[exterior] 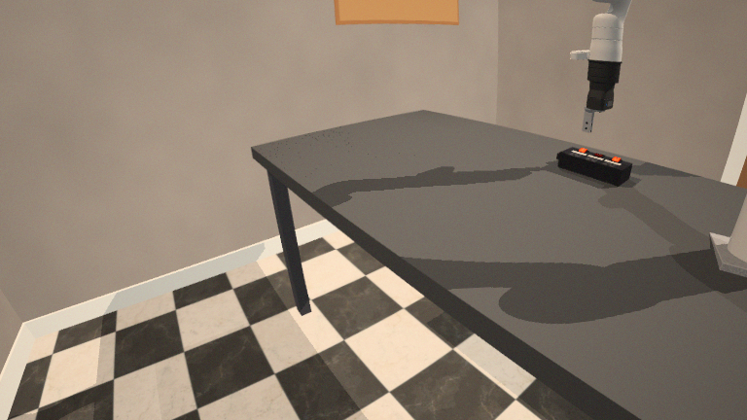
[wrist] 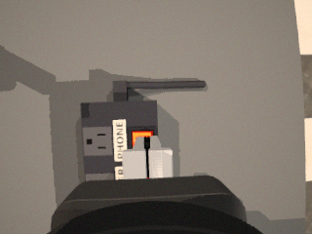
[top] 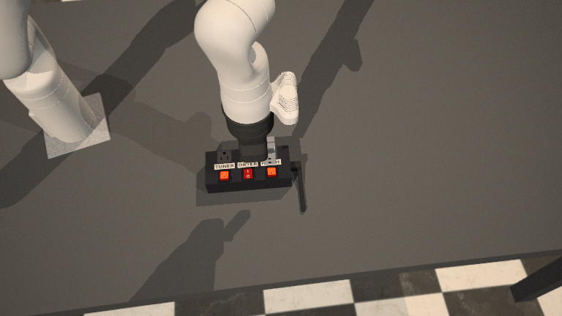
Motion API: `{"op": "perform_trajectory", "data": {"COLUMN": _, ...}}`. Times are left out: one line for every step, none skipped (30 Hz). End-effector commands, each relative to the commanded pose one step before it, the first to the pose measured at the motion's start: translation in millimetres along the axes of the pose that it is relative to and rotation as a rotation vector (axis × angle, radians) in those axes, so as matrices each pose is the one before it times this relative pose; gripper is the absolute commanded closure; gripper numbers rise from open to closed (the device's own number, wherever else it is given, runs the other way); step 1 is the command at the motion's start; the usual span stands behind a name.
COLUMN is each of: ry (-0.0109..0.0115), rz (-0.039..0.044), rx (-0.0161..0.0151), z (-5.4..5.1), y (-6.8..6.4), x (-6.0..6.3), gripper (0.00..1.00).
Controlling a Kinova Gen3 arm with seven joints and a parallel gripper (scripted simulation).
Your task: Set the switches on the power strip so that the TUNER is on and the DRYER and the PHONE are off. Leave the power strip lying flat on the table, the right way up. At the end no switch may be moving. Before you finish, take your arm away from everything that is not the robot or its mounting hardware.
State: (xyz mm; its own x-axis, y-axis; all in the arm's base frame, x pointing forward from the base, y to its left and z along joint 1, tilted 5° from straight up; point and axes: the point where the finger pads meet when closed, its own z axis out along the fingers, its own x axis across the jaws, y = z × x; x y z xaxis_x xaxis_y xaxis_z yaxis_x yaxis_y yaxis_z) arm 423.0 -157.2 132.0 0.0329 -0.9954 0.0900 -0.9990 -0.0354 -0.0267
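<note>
The black power strip [top: 247, 167] lies flat on the table, the right way up. It has three rocker switches. The TUNER switch [top: 224, 175] is lit bright orange. The DRYER switch [top: 247, 173] is dark red and unlit. The PHONE switch [top: 271, 172] is lit bright orange. My gripper [top: 271, 153] is shut and empty. It hangs above the PHONE end of the strip, clear of it in the exterior view [exterior: 587, 122]. In the wrist view my fingertips [wrist: 148, 162] cover the near part of the lit PHONE switch [wrist: 142, 135].
The strip's black cord stub [top: 301, 188] sticks out from its right end toward the table's front. My arm's base [top: 61, 118] stands at the left on a grey plate. The table's front edge [top: 372, 273] runs below.
</note>
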Motion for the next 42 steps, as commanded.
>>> {"op": "perform_trajectory", "data": {"ry": 0.00031, "rz": 0.00061, "rx": 0.00024, "z": 0.84, "y": -0.08, "x": 0.28, "gripper": 1.00}}
{"op": "perform_trajectory", "data": {"ry": 0.00003, "rz": 0.00013, "rx": -0.00003, "z": 0.59, "y": -0.02, "x": 0.01, "gripper": 1.00}}
{"op": "perform_trajectory", "data": {"ry": 0.00000, "rz": 0.00000, "rx": 0.00000, "z": 0.00, "y": 0.00, "x": 0.00, "gripper": 1.00}}
{"op": "perform_trajectory", "data": {"ry": 0.00000, "rz": 0.00000, "rx": 0.00000, "z": 0.00, "y": 0.00, "x": 0.00, "gripper": 1.00}}
{"op": "perform_trajectory", "data": {"ry": 0.00003, "rz": 0.00014, "rx": -0.00003, "z": 0.66, "y": -0.02, "x": 0.02, "gripper": 1.00}}
{"op": "perform_trajectory", "data": {"ry": 0.00003, "rz": 0.00016, "rx": -0.00004, "z": 0.73, "y": -0.02, "x": 0.02, "gripper": 1.00}}
{"op": "perform_trajectory", "data": {"ry": 0.00001, "rz": 0.00007, "rx": -0.00002, "z": 0.79, "y": -0.03, "x": 0.02, "gripper": 1.00}}
{"op": "perform_trajectory", "data": {"ry": 0.00000, "rz": -0.00001, "rx": 0.00000, "z": 0.85, "y": -0.03, "x": 0.02, "gripper": 1.00}}
{"op": "perform_trajectory", "data": {"ry": 0.00000, "rz": 0.00000, "rx": 0.00000, "z": 0.92, "y": -0.03, "x": 0.02, "gripper": 1.00}}
{"op": "perform_trajectory", "data": {"ry": 0.00000, "rz": 0.00000, "rx": 0.00000, "z": 0.98, "y": -0.03, "x": 0.02, "gripper": 1.00}}
{"op": "perform_trajectory", "data": {"ry": 0.00000, "rz": 0.00001, "rx": 0.00000, "z": 1.03, "y": -0.03, "x": 0.03, "gripper": 1.00}}
{"op": "perform_trajectory", "data": {"ry": 0.00000, "rz": 0.00000, "rx": 0.00000, "z": 1.09, "y": -0.04, "x": 0.03, "gripper": 1.00}}
{"op": "perform_trajectory", "data": {"ry": 0.00000, "rz": -0.00001, "rx": 0.00000, "z": 1.14, "y": -0.04, "x": 0.02, "gripper": 1.00}}
{"op": "perform_trajectory", "data": {"ry": 0.00000, "rz": 0.00000, "rx": 0.00000, "z": 1.18, "y": -0.04, "x": 0.03, "gripper": 1.00}}
{"op": "perform_trajectory", "data": {"ry": 0.00000, "rz": 0.00001, "rx": 0.00000, "z": 1.22, "y": -0.04, "x": 0.03, "gripper": 1.00}}
{"op": "perform_trajectory", "data": {"ry": 0.00000, "rz": 0.00000, "rx": 0.00000, "z": 1.26, "y": -0.04, "x": 0.03, "gripper": 1.00}}
{"op": "perform_trajectory", "data": {"ry": 0.00000, "rz": -0.00001, "rx": 0.00000, "z": 1.29, "y": -0.05, "x": 0.03, "gripper": 1.00}}
{"op": "perform_trajectory", "data": {"ry": 0.00000, "rz": 0.00000, "rx": 0.00000, "z": 1.32, "y": -0.04, "x": 0.03, "gripper": 1.00}}
{"op": "perform_trajectory", "data": {"ry": 0.00000, "rz": 0.00001, "rx": 0.00000, "z": 1.33, "y": -0.04, "x": 0.03, "gripper": 1.00}}
{"op": "perform_trajectory", "data": {"ry": 0.00000, "rz": 0.00000, "rx": 0.00000, "z": 0.00, "y": 0.00, "x": 0.00, "gripper": 1.00}}
{"op": "perform_trajectory", "data": {"ry": 0.00000, "rz": 0.00000, "rx": 0.00000, "z": 0.00, "y": 0.00, "x": 0.00, "gripper": 1.00}}
{"op": "perform_trajectory", "data": {"ry": 0.00000, "rz": 0.00000, "rx": 0.00000, "z": 1.35, "y": -0.05, "x": 0.03, "gripper": 1.00}}
{"op": "perform_trajectory", "data": {"ry": 0.00000, "rz": -0.00001, "rx": 0.00000, "z": 1.36, "y": -0.05, "x": 0.03, "gripper": 1.00}}
{"op": "perform_trajectory", "data": {"ry": 0.00000, "rz": 0.00000, "rx": 0.00000, "z": 1.36, "y": -0.04, "x": 0.03, "gripper": 1.00}}
{"op": "perform_trajectory", "data": {"ry": 0.00000, "rz": 0.00001, "rx": -0.00001, "z": 1.35, "y": -0.04, "x": 0.03, "gripper": 1.00}}
{"op": "perform_trajectory", "data": {"ry": 0.00000, "rz": -0.00001, "rx": 0.00001, "z": 1.34, "y": -0.05, "x": 0.03, "gripper": 1.00}}
{"op": "perform_trajectory", "data": {"ry": 0.00000, "rz": 0.00000, "rx": 0.00000, "z": 1.33, "y": -0.05, "x": 0.03, "gripper": 1.00}}
{"op": "perform_trajectory", "data": {"ry": 0.00000, "rz": 0.00001, "rx": 0.00000, "z": 1.30, "y": -0.04, "x": 0.03, "gripper": 1.00}}
{"op": "perform_trajectory", "data": {"ry": 0.00000, "rz": 0.00000, "rx": 0.00000, "z": 1.27, "y": -0.04, "x": 0.03, "gripper": 1.00}}
{"op": "perform_trajectory", "data": {"ry": 0.00000, "rz": -0.00001, "rx": 0.00000, "z": 1.24, "y": -0.05, "x": 0.03, "gripper": 1.00}}
{"op": "perform_trajectory", "data": {"ry": 0.00000, "rz": 0.00000, "rx": 0.00000, "z": 1.20, "y": -0.04, "x": 0.03, "gripper": 1.00}}
{"op": "perform_trajectory", "data": {"ry": 0.00000, "rz": 0.00001, "rx": 0.00000, "z": 1.16, "y": -0.03, "x": 0.03, "gripper": 1.00}}
{"op": "perform_trajectory", "data": {"ry": 0.00000, "rz": 0.00000, "rx": 0.00000, "z": 1.11, "y": -0.04, "x": 0.03, "gripper": 1.00}}
{"op": "perform_trajectory", "data": {"ry": 0.00000, "rz": -0.00001, "rx": 0.00000, "z": 1.06, "y": -0.04, "x": 0.02, "gripper": 1.00}}
{"op": "perform_trajectory", "data": {"ry": 0.00000, "rz": 0.00000, "rx": 0.00000, "z": 1.00, "y": -0.04, "x": 0.02, "gripper": 1.00}}
{"op": "perform_trajectory", "data": {"ry": 0.00000, "rz": 0.00000, "rx": 0.00000, "z": 0.94, "y": -0.03, "x": 0.02, "gripper": 1.00}}
{"op": "perform_trajectory", "data": {"ry": 0.00000, "rz": 0.00000, "rx": 0.00000, "z": 0.00, "y": 0.00, "x": 0.00, "gripper": 1.00}}
{"op": "perform_trajectory", "data": {"ry": 0.00000, "rz": 0.00000, "rx": 0.00000, "z": 0.00, "y": 0.00, "x": 0.00, "gripper": 1.00}}
{"op": "perform_trajectory", "data": {"ry": 0.00000, "rz": 0.00001, "rx": 0.00000, "z": 0.87, "y": -0.03, "x": 0.02, "gripper": 1.00}}
{"op": "perform_trajectory", "data": {"ry": 0.00000, "rz": 0.00000, "rx": 0.00000, "z": 0.81, "y": -0.03, "x": 0.02, "gripper": 1.00}}
{"op": "perform_trajectory", "data": {"ry": 0.00000, "rz": -0.00001, "rx": 0.00000, "z": 0.74, "y": -0.03, "x": 0.02, "gripper": 1.00}}
{"op": "perform_trajectory", "data": {"ry": 0.00000, "rz": 0.00000, "rx": 0.00000, "z": 0.67, "y": -0.03, "x": 0.01, "gripper": 1.00}}
